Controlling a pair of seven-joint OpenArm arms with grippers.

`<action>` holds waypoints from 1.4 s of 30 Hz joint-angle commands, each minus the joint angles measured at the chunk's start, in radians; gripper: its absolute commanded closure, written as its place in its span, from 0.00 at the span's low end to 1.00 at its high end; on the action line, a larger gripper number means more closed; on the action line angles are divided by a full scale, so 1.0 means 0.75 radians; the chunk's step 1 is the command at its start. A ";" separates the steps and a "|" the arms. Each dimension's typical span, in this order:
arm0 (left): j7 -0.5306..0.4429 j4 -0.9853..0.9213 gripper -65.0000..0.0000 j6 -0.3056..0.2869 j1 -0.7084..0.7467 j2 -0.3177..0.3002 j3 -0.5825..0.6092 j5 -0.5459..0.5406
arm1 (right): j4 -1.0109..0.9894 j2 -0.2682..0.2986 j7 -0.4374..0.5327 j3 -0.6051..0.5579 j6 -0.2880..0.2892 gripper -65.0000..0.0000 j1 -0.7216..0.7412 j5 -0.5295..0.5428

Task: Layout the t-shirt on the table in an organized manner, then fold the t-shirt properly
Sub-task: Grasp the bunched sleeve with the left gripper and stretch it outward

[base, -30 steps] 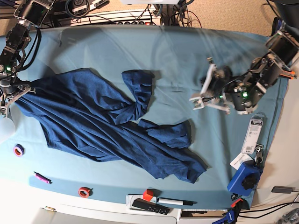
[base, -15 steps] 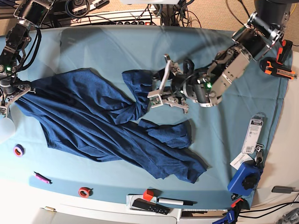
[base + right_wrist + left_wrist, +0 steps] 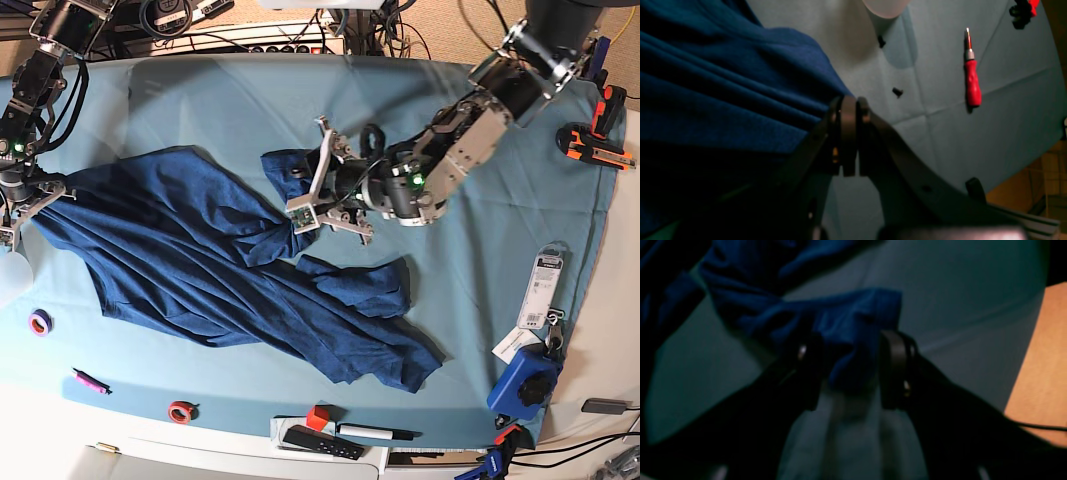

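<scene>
The dark blue t-shirt (image 3: pixel 200 270) lies crumpled across the left and middle of the teal table (image 3: pixel 250 100), one sleeve bunched toward the centre. My left gripper (image 3: pixel 300 195) sits at that sleeve. In the left wrist view its jaws (image 3: pixel 851 370) stand apart, astride a fold of the t-shirt (image 3: pixel 846 316), and do not pinch it. At the table's left edge my right gripper (image 3: pixel 25 200) holds the shirt's corner. In the right wrist view its fingers (image 3: pixel 848 133) are pressed together on the edge of the t-shirt (image 3: pixel 723 100).
A red-handled screwdriver (image 3: pixel 973 86) lies on the cloth near the right gripper. Along the front edge are a purple tape ring (image 3: pixel 40 322), a pink marker (image 3: pixel 90 381), a red ring (image 3: pixel 181 411), a remote (image 3: pixel 320 442) and a pen (image 3: pixel 375 433). A blue device (image 3: pixel 525 385) and an orange tool (image 3: pixel 595 145) sit at the right.
My left arm has swept from the right side of the table to the bunched sleeve, and its jaws now straddle the cloth. The right gripper and the shirt's left corner stay put.
</scene>
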 commanded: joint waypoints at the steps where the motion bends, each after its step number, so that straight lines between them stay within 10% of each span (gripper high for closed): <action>1: -0.025 -0.006 0.58 0.001 -0.025 0.008 -0.011 -0.007 | 0.021 0.030 0.020 0.011 -0.010 1.00 0.017 -0.012; 6: 0.009 -0.053 1.00 0.000 -0.026 0.015 -0.011 -0.009 | 0.021 0.030 0.021 0.011 -0.010 1.00 0.017 -0.011; 18: 0.551 0.213 1.00 -0.316 -0.026 -0.311 -0.012 -0.708 | 0.021 0.030 0.021 0.011 -0.010 1.00 0.017 -0.012; 28: 0.553 0.215 1.00 -0.311 -0.012 -0.619 -0.012 -0.693 | 0.021 0.030 -0.002 0.011 -0.010 1.00 0.017 -0.012; 37: 0.541 0.214 1.00 -0.309 0.073 -0.667 -0.012 -0.588 | 0.021 0.030 -0.012 0.011 -0.010 1.00 0.017 -0.012; 42: 0.475 0.215 0.61 -0.232 0.074 -0.667 -0.012 -0.462 | 0.021 0.030 -0.015 0.011 -0.010 1.00 0.017 -0.012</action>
